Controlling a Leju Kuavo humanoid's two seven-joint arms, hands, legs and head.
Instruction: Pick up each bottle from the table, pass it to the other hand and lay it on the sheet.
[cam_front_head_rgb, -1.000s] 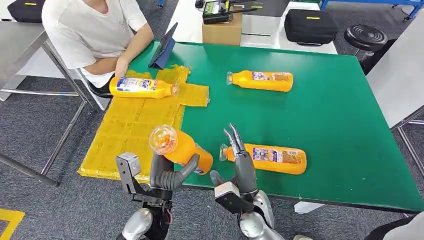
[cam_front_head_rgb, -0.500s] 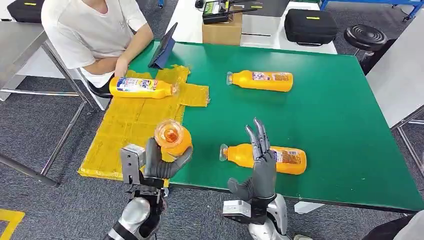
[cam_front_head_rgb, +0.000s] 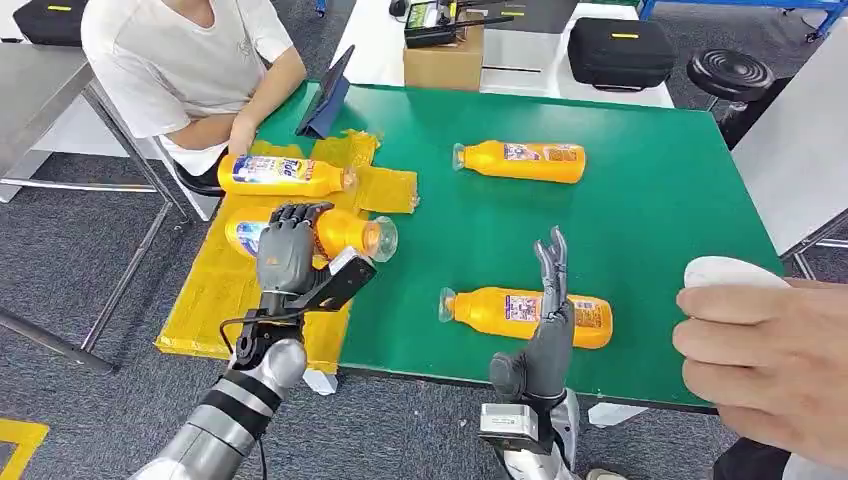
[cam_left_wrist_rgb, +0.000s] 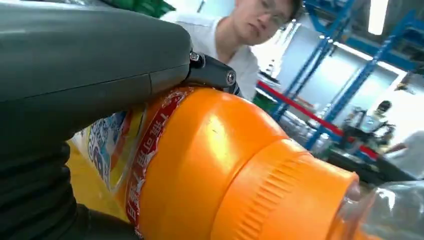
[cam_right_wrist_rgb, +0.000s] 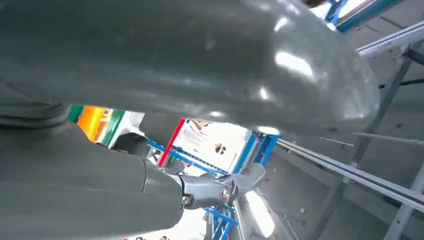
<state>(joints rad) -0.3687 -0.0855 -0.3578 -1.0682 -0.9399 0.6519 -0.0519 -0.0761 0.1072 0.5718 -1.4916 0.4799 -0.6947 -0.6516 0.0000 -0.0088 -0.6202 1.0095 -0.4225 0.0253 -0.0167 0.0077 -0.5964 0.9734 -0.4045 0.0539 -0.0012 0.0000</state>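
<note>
Fingers (cam_front_head_rgb: 291, 215) curl over bottle (cam_front_head_rgb: 345, 231); right hand (cam_front_head_rgb: 545, 335) upright, spread.

Only the name 'Tide' can be read with certainty. The bottle (cam_front_head_rgb: 283, 175) lying on the yellow sheet (cam_front_head_rgb: 250, 260) beside the person carries a blue and white label with 'Tide' on it and other lettering too blurred to spell. The labels on the other bottles are likewise illegible.
</note>
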